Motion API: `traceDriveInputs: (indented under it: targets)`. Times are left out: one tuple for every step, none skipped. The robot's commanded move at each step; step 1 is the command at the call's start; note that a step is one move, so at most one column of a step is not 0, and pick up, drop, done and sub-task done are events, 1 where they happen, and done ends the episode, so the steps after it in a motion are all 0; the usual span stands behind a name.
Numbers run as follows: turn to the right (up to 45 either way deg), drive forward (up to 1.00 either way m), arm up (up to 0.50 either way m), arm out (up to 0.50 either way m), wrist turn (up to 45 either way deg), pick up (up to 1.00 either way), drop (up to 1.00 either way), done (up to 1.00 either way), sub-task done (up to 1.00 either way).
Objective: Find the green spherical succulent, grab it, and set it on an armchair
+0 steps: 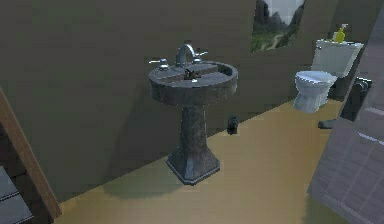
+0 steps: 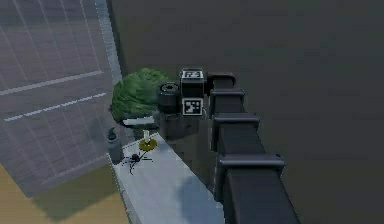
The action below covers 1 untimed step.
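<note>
Greenery [image 2: 138,92], round and bushy, tops a pot [image 2: 134,121] on a grey ledge [image 2: 175,190].

wall: dark olive-grey wall [image 1: 90,60] ahead of me, upper left
picture: landscape picture [image 1: 277,22] on it, top right
floor: tan floor [image 1: 270,150], lower middle
sink: dark stone pedestal sink [image 1: 193,85], centre
toilet: white toilet [image 1: 316,84], upper right
tiles: grey tiled panel [image 2: 55,90], left of my side view
ledge: pale ledge [image 2: 170,190], bottom centre
</note>
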Motion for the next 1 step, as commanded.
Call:
traceDriveInputs:
  targets:
    - [0.0,0.00,0.00,0.00,-45.0,0.00,0.00,0.00,0.00]
